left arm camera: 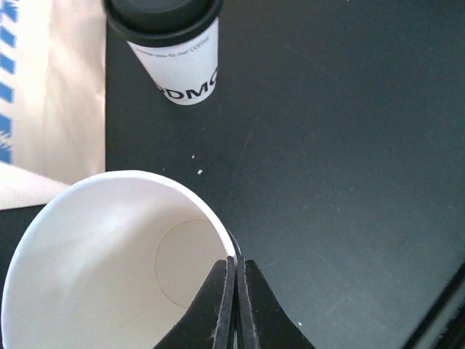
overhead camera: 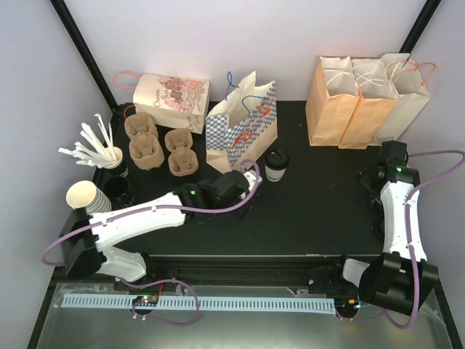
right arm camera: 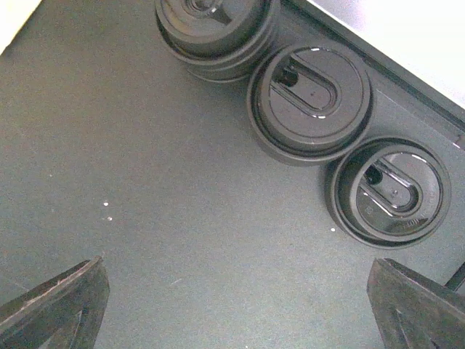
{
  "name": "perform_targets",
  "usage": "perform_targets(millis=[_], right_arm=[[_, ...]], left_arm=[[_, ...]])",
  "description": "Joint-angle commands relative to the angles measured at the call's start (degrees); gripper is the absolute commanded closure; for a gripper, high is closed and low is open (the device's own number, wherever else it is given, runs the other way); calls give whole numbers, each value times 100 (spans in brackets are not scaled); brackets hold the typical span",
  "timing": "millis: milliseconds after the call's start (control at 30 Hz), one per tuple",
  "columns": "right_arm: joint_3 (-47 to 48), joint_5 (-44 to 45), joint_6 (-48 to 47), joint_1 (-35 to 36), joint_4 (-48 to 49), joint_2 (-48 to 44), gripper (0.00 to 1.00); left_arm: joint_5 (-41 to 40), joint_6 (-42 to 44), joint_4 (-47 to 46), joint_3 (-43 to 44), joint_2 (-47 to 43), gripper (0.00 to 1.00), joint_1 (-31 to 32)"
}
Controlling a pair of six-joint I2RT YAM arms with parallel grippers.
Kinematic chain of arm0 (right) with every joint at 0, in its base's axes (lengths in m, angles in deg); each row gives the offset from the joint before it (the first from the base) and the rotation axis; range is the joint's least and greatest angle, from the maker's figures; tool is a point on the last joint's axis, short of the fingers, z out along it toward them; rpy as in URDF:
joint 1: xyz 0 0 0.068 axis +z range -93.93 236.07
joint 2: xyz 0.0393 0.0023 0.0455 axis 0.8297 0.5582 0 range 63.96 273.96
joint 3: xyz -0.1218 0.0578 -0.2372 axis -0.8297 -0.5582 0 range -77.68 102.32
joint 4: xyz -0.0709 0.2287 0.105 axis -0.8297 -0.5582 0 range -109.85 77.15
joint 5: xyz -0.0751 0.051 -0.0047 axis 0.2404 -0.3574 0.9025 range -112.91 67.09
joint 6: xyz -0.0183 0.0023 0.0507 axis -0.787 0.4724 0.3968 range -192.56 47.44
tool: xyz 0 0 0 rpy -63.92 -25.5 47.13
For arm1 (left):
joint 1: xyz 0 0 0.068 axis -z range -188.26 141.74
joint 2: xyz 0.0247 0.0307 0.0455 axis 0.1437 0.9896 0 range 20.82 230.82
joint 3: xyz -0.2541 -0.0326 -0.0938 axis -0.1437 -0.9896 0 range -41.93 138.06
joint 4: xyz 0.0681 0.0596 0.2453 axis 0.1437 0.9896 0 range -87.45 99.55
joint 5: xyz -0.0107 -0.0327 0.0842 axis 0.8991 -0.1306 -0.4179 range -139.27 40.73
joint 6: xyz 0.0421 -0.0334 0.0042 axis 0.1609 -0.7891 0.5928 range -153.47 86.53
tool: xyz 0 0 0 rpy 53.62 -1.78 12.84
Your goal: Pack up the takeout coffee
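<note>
Lidded coffee cup [overhead camera: 276,164] stands mid-table, right of checkered bag [overhead camera: 242,123]. Paper, light, crushable; grip mid-wall. Left gripper [left arm camera: 235,273] pinches empty cup's [left arm camera: 109,254] rim; right gripper [right arm camera: 240,305] jaws spread wide.

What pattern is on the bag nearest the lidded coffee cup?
Blue-and-white checks on the bag, clearest in the top external view.

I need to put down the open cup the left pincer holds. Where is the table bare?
Bare: the black table between the lidded coffee cup and the right pincer. Crowded: the far left, with pulp carriers, stacked cups and stirrers.
</note>
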Motion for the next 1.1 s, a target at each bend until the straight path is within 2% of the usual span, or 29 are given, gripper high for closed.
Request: perform_targets(millis=[0, 233, 400, 467, 567, 667, 767, 967, 1067], right_arm=[[-195, 270, 282, -27, -87, 8, 0], [-361, 572, 314, -36, 177, -113, 1], [-229, 529, 396, -36, 115, -21, 1], [-221, 511, 418, -36, 169, -51, 1], [-209, 480, 455, -36, 250, -77, 1], [-97, 490, 583, -34, 267, 62, 1], [175, 683, 722, -36, 245, 307, 2], [934, 1177, 1058, -36, 105, 998, 5], [1475, 1587, 1178, -36, -122, 1555, 4]], left_arm=[[-636, 271, -322, 419, 647, 98, 324], [-897, 247, -393, 609, 1319, 98, 557], [-728, 101, -430, 612, 1513, 89, 576], [-637, 22, -389, 629, 1580, 76, 577], [-550, -71, -264, 734, 1561, 51, 595], [-539, -147, -154, 818, 1328, 36, 597], [-545, -157, 89, 992, 988, 27, 597], [-188, -252, 318, 1078, 201, 19, 591], [2, -382, 271, 944, -139, 9, 589]])
